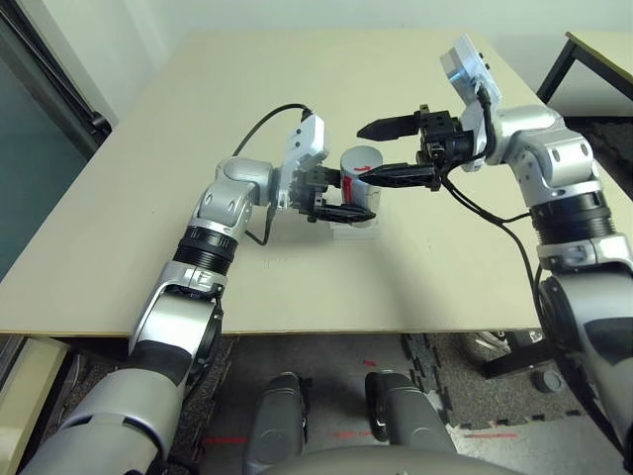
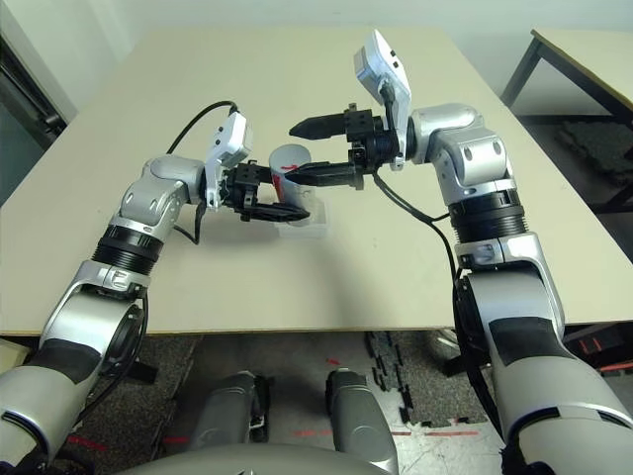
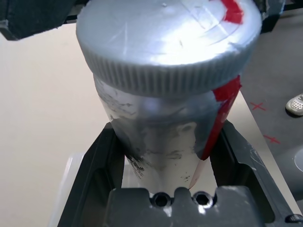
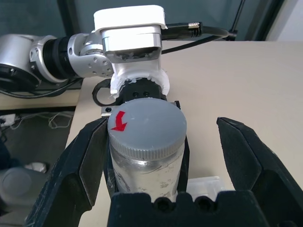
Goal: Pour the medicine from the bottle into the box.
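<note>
Beige counter (image 1: 148,198) carries the clear box (image 1: 356,230). My left gripper (image 1: 331,198) has its jaws clamped on the bottle (image 1: 358,183), held above the box. My right gripper (image 1: 396,150) straddles the grey cap (image 4: 147,130), jaws apart, presumably to unscrew it.

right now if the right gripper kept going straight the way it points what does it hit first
Most likely the bottle: its capped top already sits between the open fingers of the right gripper, close to one of them. Behind it is the left gripper, shut on the bottle's body. Depth is hard to judge.
</note>
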Tool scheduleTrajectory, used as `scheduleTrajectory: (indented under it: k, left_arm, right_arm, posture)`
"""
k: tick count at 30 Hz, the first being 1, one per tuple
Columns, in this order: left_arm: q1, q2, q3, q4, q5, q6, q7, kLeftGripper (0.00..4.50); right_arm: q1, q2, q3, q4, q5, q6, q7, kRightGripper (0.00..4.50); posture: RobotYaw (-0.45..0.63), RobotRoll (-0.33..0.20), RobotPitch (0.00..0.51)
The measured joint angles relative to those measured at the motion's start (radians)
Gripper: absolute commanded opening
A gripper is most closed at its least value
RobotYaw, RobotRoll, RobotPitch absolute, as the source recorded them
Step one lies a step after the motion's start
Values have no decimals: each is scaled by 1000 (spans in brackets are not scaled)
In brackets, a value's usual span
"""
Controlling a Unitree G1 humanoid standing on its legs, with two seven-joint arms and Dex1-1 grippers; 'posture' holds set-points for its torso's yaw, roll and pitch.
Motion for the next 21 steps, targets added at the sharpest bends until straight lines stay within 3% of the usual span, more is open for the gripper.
scheduleTrajectory:
  k: [5, 21]
  left_arm:
    - [3, 0, 1, -6, -5, 13, 8, 2772]
    - [76, 35, 9, -120, -36, 74, 26, 2772]
  right_arm:
    - [3, -1, 0, 3, 0, -7, -12, 4500]
    - [-56, -67, -19, 273, -58, -140, -10, 4500]
  posture:
    - [-21, 0, 82]
    - [-13, 0, 80]
